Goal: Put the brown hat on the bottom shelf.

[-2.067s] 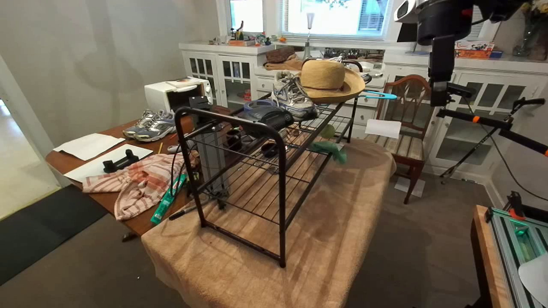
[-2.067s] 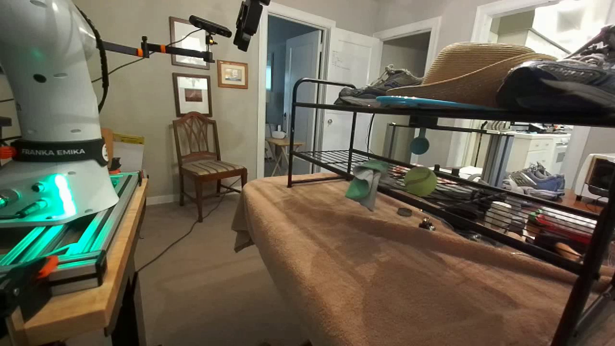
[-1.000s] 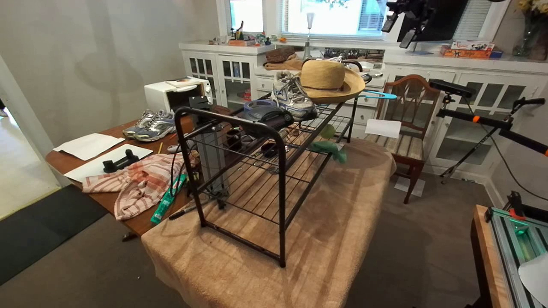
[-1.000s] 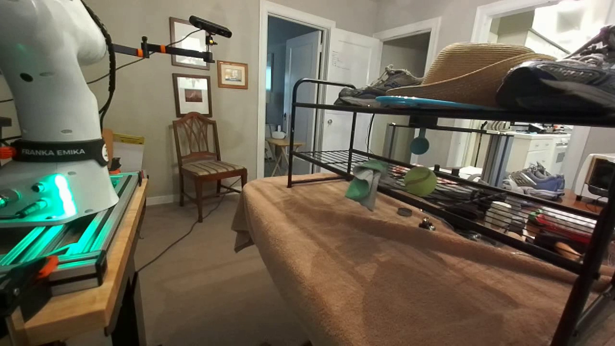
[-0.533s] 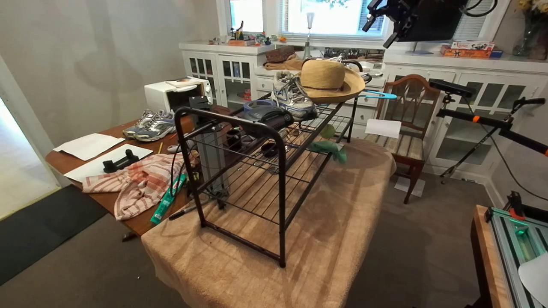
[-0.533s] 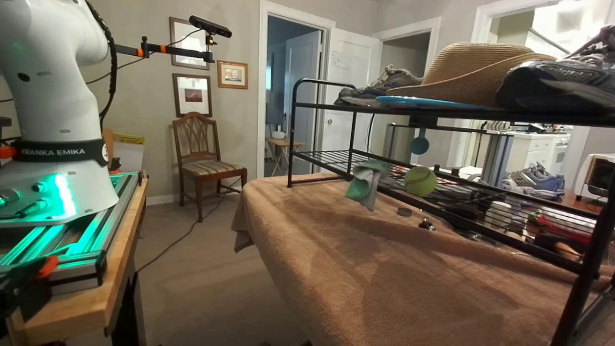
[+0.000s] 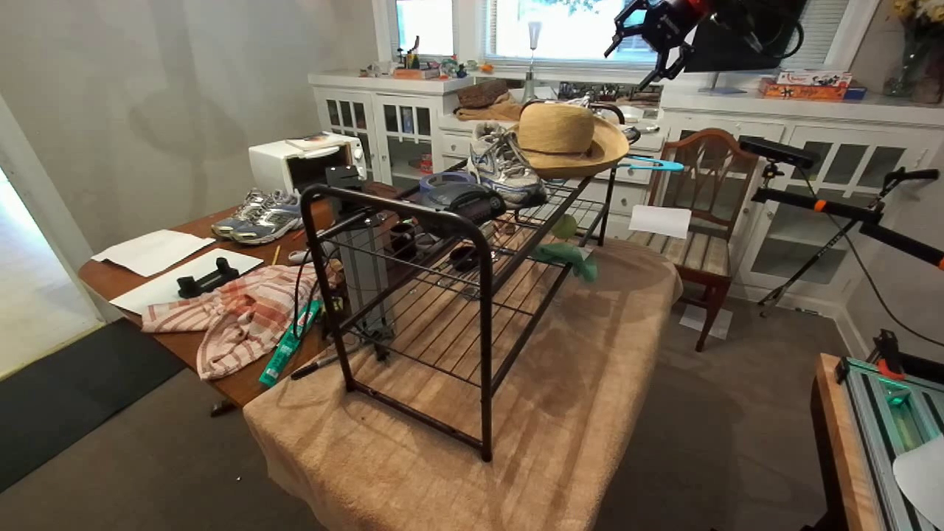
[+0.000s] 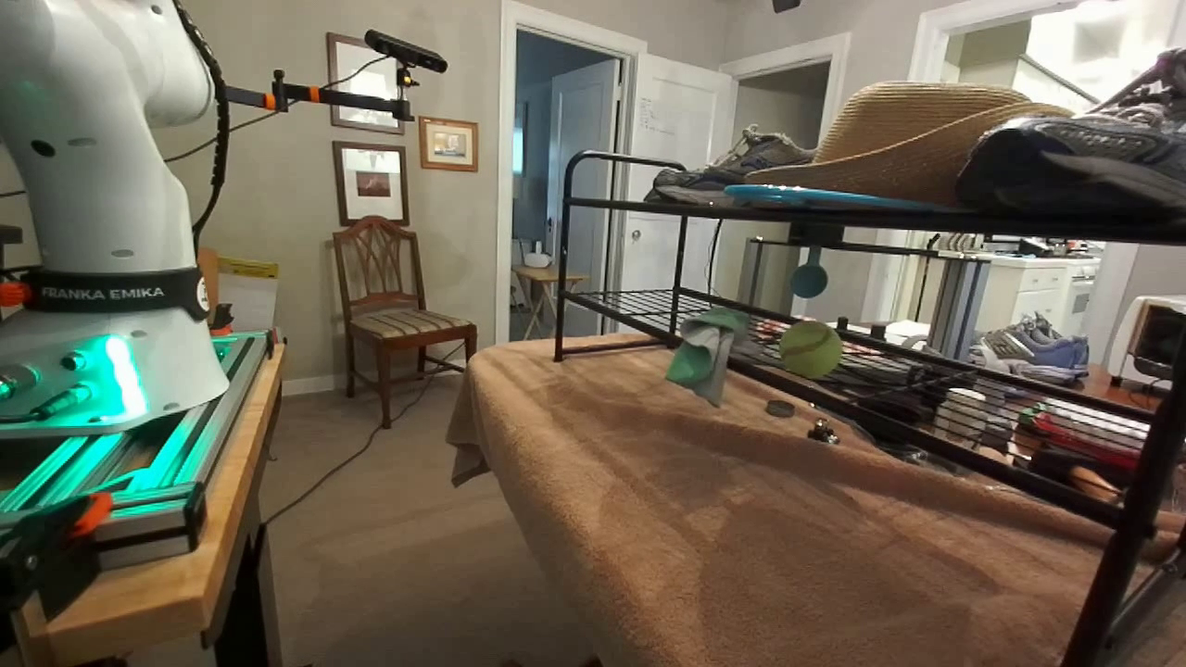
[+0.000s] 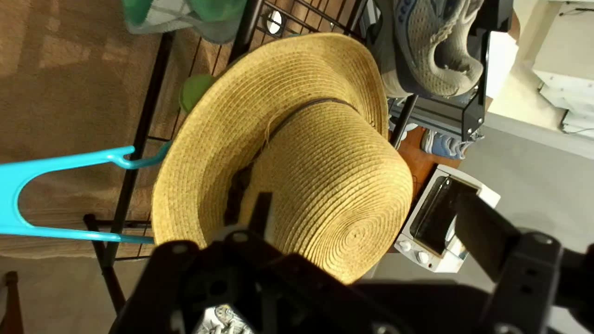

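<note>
The brown hat [image 7: 554, 133], a tan straw hat with a rounded crown, sits on the rack's upper level in both exterior views [image 8: 917, 125]. It fills the middle of the wrist view [image 9: 320, 162], crown towards me. My gripper [image 7: 627, 69] is open and empty, above and to the right of the hat in an exterior view. In the wrist view the gripper [image 9: 364, 213] has its fingers wide apart, with the left finger overlapping the crown; I see no clear contact. The bottom shelf [image 7: 532, 327] is the lower black wire grid, also in an exterior view [image 8: 621, 304].
A running shoe [image 7: 509, 173] stands close beside the hat; a grey shoe [image 8: 741, 169] is at its far side. A blue hanger [image 9: 69, 160] pokes out from under the brim. A tennis ball [image 8: 811, 350] and a green-grey cloth [image 8: 709, 357] are on the bottom shelf's edge.
In an exterior view my gripper has moved left from the top right, towards the hat, and turned so both spread fingers show. The hat and the rack have not moved.
</note>
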You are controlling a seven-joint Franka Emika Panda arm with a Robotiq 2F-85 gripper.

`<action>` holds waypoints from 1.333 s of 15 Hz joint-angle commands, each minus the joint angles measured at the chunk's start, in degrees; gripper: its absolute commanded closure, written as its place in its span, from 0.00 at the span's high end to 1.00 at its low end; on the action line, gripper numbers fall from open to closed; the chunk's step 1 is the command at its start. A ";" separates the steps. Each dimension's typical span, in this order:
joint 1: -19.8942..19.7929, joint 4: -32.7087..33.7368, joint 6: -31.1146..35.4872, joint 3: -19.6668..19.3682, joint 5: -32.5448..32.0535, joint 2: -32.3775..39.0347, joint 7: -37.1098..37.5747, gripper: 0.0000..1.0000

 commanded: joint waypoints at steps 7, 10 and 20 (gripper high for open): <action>-0.84 3.42 4.37 0.36 4.25 5.66 2.03 1.00; -1.09 4.24 7.92 0.52 6.71 8.65 3.78 1.00; -2.78 8.62 9.85 2.01 15.40 16.15 4.37 0.56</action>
